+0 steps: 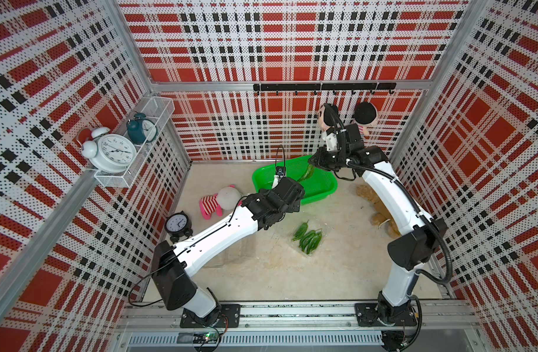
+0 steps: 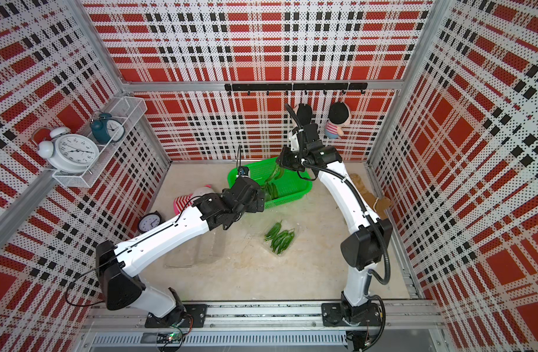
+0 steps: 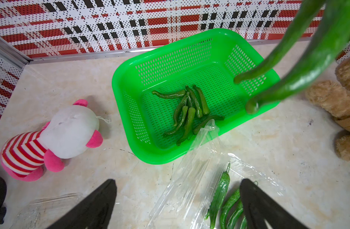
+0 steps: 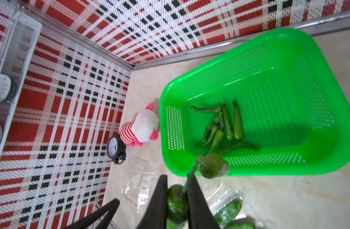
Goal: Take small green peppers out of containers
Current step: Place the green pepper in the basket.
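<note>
My right gripper (image 4: 177, 178) is shut on a small green pepper (image 4: 177, 204), and a second one (image 4: 213, 165) dangles beside it. Both hang over the green basket (image 1: 331, 186) in both top views (image 2: 275, 175). Several peppers (image 3: 188, 111) lie in the basket. A clear container (image 1: 318, 248) near the table's middle holds several more peppers (image 1: 308, 240), and its lid (image 3: 190, 178) is folded open. My left gripper (image 3: 179, 184) is open above that lid, holding nothing. Another clear container (image 2: 194, 253) lies empty under my left arm.
A striped pink-and-white plush (image 1: 222, 199) and a black alarm clock (image 1: 177, 225) sit left of the basket. A brown teddy bear (image 1: 380, 210) lies by the right arm. A wall shelf (image 1: 124, 176) carries clocks, and two dolls (image 2: 337, 120) hang on the back wall.
</note>
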